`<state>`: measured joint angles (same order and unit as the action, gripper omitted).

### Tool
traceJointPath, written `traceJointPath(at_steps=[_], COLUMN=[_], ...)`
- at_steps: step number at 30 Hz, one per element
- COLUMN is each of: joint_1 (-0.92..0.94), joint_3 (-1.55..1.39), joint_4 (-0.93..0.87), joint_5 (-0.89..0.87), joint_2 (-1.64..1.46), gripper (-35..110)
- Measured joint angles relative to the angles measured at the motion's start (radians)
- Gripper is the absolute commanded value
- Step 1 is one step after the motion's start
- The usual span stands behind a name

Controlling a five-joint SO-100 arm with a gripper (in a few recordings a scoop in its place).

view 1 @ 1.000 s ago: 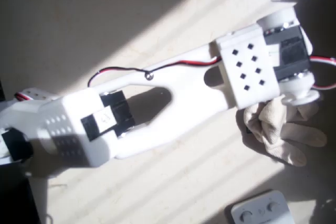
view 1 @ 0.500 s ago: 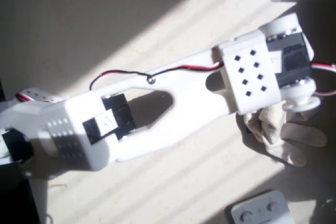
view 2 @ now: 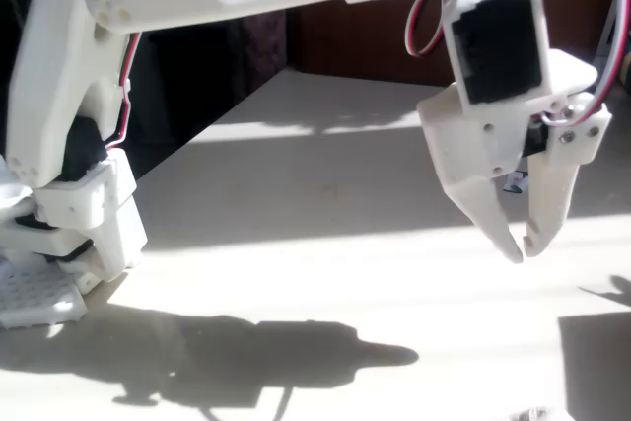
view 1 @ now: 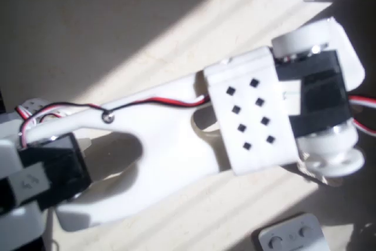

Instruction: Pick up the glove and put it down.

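Note:
The glove is hidden: in the overhead view the white wrist block [view 1: 252,116] and the black servo [view 1: 317,101] cover the spot at the right. In the fixed view my gripper [view 2: 523,246] hangs high above the sunlit tabletop [view 2: 325,273]. Its two white fingers point down with their tips almost touching. Nothing shows between them.
A grey plastic device with buttons [view 1: 291,234] lies at the bottom right of the overhead view. The arm's base [view 2: 69,214] stands at the left in the fixed view, and the arm's shadow [view 2: 266,357] falls on the near table. Dark ground lies beyond the table's far edge.
The arm has risen toward the overhead camera and looks much bigger. It now covers the glove, which lay on the table under the wrist in both earlier frames.

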<state>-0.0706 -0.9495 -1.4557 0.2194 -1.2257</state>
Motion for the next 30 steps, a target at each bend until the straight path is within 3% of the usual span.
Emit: traceJointPath(at_steps=[17,30], joint_1=[0.067,0.071], joint_3=[-0.877,-1.448], joint_4=[0.012,0.318], joint_5=[0.000,0.000], joint_2=[-0.884,-1.419], gripper=[0,0])
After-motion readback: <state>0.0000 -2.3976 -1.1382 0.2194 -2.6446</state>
